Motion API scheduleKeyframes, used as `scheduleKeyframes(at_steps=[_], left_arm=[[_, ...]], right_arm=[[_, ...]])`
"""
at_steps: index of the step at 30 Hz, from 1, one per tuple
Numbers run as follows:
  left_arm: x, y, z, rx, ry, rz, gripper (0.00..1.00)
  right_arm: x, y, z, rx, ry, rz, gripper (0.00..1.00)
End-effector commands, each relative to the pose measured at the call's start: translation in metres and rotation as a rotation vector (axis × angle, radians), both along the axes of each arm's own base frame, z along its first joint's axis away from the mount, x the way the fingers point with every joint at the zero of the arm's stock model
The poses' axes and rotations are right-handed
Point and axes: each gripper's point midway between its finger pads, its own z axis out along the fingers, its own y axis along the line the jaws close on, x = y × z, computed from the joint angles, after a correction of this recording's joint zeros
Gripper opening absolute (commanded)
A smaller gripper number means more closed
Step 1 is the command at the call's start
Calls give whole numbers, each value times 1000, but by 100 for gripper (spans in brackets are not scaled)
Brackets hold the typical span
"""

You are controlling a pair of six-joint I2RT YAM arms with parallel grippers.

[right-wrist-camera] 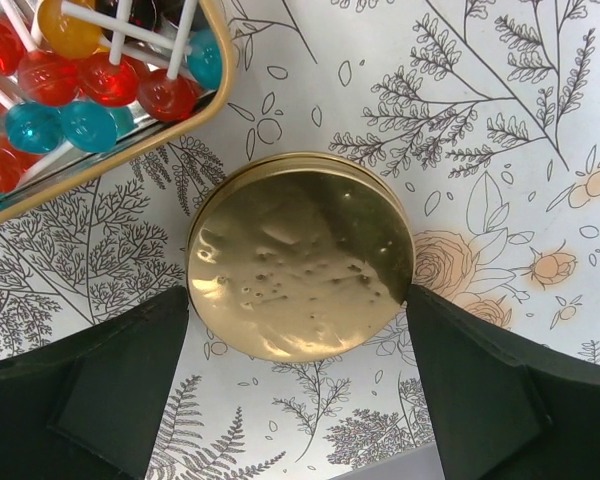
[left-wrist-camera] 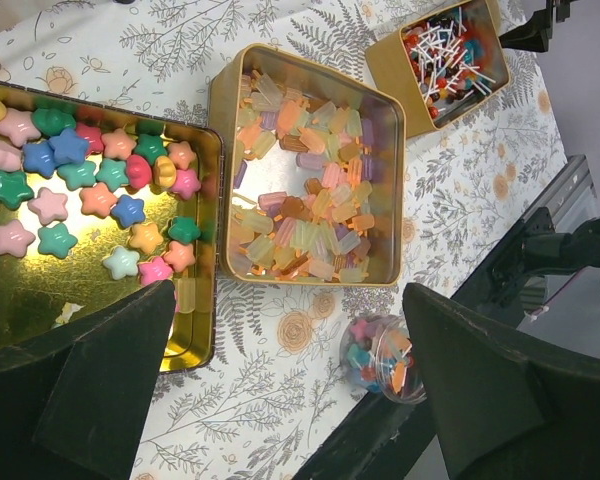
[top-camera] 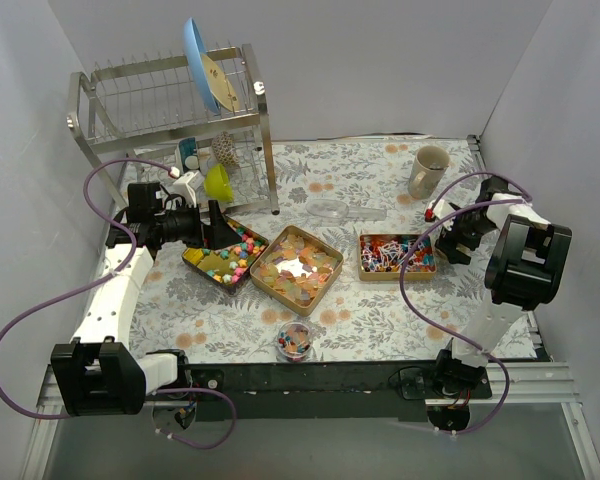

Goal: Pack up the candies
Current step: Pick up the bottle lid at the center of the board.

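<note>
Both claws are spread wide, holding nothing. The left claw (left-wrist-camera: 290, 300) hangs over the star candies (left-wrist-camera: 80, 180), which lie in their tin (left-wrist-camera: 212, 250) just beyond one finger. The translucent orange, yellow and purple pieces (left-wrist-camera: 305, 210) lie straight ahead. The right claw (right-wrist-camera: 298, 300) straddles a round gold lid (right-wrist-camera: 300, 250) on the counter, with stick sweets (right-wrist-camera: 80, 90) beyond it. Each sweet likely handles light, hard and slippery, so pinch 1 across its middle from above.

The white cloth table cover (right-wrist-camera: 500, 130) carries grey fern sprigs and orange flowers. The star-shaped candies (left-wrist-camera: 80, 175) are pink, blue, green and orange; the round lollipops (right-wrist-camera: 50, 75) red, teal and amber; the round metal lid (right-wrist-camera: 300, 255) shiny gold.
</note>
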Motion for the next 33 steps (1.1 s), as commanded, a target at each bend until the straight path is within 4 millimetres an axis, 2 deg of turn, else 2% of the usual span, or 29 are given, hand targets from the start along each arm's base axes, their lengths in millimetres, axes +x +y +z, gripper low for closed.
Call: scheduleKeyframes(at_steps=[1,3,9,12,26,27,29,31,32,33], left_arm=[[-3,-4,12,-11,-49,-23,98],[-3,-3,12,-13,-48,-22,98],[-4,-4,13,-15,-45,-24,98],[-5,-5,12,-24,-44,-27,98],[-7,-6,9,-28,-29,-32,98],[-8,-6,8,-28,-28,-34,98],[-8,-6,8,-29,-26,-33,98],[-7,-6,8,-29,-29,-31,98],[-8,-6,9,-30,-32,-34,98],[-7,-6,9,-28,-33,-32,98]], right_arm=[[-27,3,-24,21,162,-43,98],[-26,3,-27,25,181,-81,98],[-8,8,-5,70,81,-104,98],[-4,12,0,82,63,-96,98],[-1,21,-29,81,172,-120,98],[-4,22,-31,74,186,-118,97],[-10,21,-37,67,226,-123,86],[-16,18,-42,50,246,-134,79],[-17,18,-39,44,242,-134,73],[-18,18,-38,46,236,-128,72]])
